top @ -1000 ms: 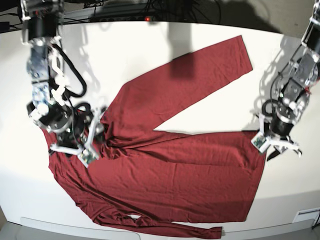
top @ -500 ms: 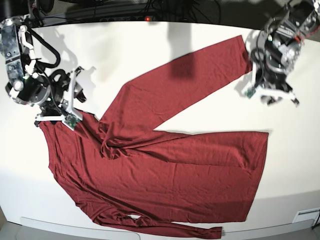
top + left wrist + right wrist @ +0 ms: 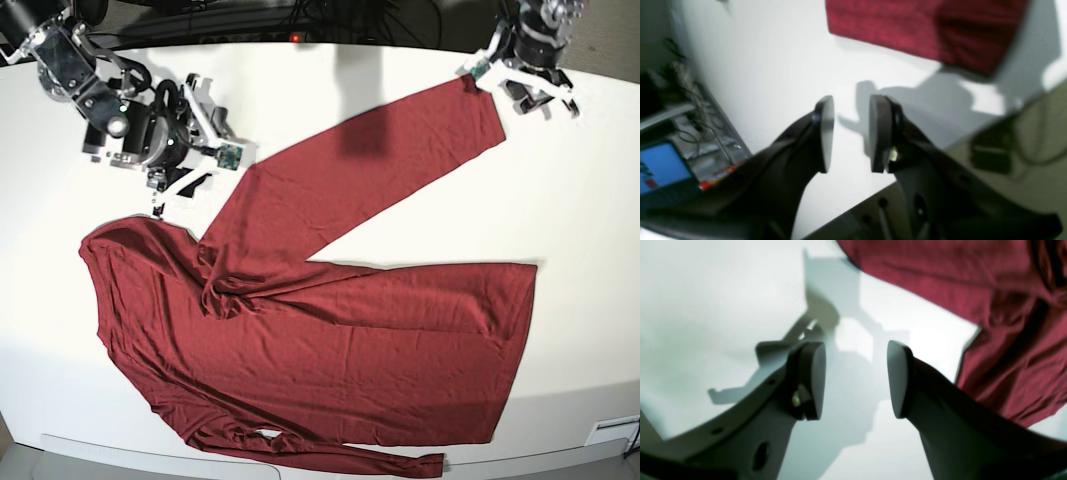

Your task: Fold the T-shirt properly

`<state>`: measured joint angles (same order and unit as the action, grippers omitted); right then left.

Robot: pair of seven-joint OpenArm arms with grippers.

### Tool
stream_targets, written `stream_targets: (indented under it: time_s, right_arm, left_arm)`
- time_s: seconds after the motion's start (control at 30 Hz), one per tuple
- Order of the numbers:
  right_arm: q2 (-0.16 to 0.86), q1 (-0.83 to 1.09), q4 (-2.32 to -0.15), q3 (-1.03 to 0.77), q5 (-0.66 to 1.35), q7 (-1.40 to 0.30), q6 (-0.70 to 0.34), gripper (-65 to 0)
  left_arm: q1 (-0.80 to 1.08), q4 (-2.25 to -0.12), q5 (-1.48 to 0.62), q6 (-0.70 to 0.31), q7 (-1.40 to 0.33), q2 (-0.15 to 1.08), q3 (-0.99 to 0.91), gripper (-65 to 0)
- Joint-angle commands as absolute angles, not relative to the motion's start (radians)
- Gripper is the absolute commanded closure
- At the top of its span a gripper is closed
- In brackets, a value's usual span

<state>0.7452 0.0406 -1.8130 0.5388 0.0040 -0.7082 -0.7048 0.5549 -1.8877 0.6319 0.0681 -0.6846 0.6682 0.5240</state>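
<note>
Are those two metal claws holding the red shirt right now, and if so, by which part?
Neither. The left gripper and the right gripper are both open above the white table, and the shirt lies flat.

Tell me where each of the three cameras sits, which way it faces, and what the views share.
Base: overhead, looking down on the white table, the spread T-shirt and both arms.
Left wrist: on the left arm, looking past the open left gripper at bare table and the sleeve end.
Right wrist: on the right arm, looking past the open right gripper at table and wrinkled shirt fabric.
Shared: all three show the maroon T-shirt on the white table; base also shows the left gripper and the right gripper.
</note>
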Motion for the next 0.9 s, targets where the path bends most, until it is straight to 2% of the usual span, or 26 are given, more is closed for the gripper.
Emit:
stream_targets:
  time_s: [0.0, 0.17, 0.33, 0.57, 0.77, 0.87]
  right_arm:
    - [0.762, 0.011, -1.828, 0.541, -0.001, -0.696, -0.698, -29.7]
    - [0.762, -0.034, -1.827, 0.558, 0.0, -0.692, -0.698, -29.7]
    - [0.762, -0.038, -1.826, 0.558, -0.001, -0.67, -0.698, -29.7]
    - [0.762, -0.038, -1.826, 0.558, -0.001, -0.635, -0.698, -29.7]
    - [0.762, -0.035, -1.823, 0.558, -0.002, -0.591, -0.698, -29.8]
    - [0.762, -0.035, -1.823, 0.558, -0.017, -0.59, -0.698, -35.5]
  left_arm:
    - [0.567, -1.926, 0.673, 0.079, -0.677, 0.68, 0.519, -17.7]
    - [0.609, -2.02, 0.662, 0.073, -0.685, 0.68, 0.519, -17.7]
    - [0.632, -2.026, 0.519, -0.055, -0.714, 0.679, 0.519, -17.7]
    - [0.632, -2.026, 0.505, -0.056, -0.698, 0.672, 0.519, -19.7]
    - [0.632, -2.026, 0.504, -0.066, -0.68, 0.575, 0.519, -20.7]
    - [0.631, -2.026, 0.503, -0.106, -0.679, 0.543, 0.519, -20.7]
